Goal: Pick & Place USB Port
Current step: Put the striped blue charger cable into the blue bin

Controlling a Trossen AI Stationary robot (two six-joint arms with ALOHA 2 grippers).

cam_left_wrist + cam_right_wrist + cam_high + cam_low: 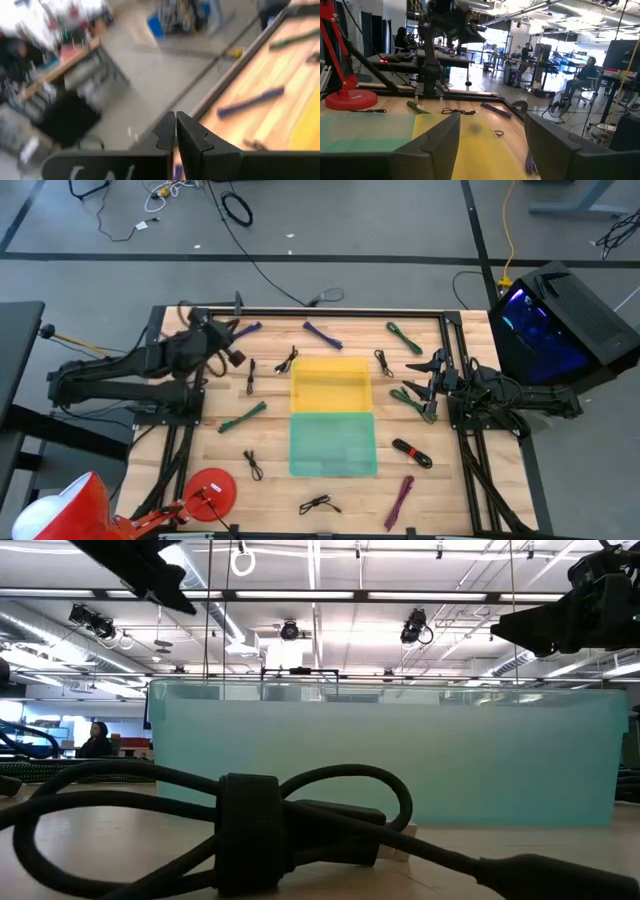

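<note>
USB cables: many small tied cables lay spread on the wooden table, around the two bins. None was in a bin.
Bins: the yellow bin and the green bin sat side by side in the middle of the table, touching.
Nearest cable to the right arm: a green cable lay right by the right gripper, on the side toward the yellow bin.
How it lay: its long side ran slanted across the table, not straight toward the arm.
Right gripper: its two fingers were spread wide apart and held nothing. It faced across the yellow bin from the right edge of the table.
Left gripper: the left gripper was up near the far left corner, lifted off the table. Its fingers were pressed together.
Purple bit: a little purple showed by the left tips. I could not tell if it was held.
Purple cable: a purple cable lay at the far edge, between the arms.
Best arm for the green cable: the right one, I think. It was much nearer and ready to grab.
Next move needs: the wrist may need to turn so the fingers cross the cable's long side.
</note>
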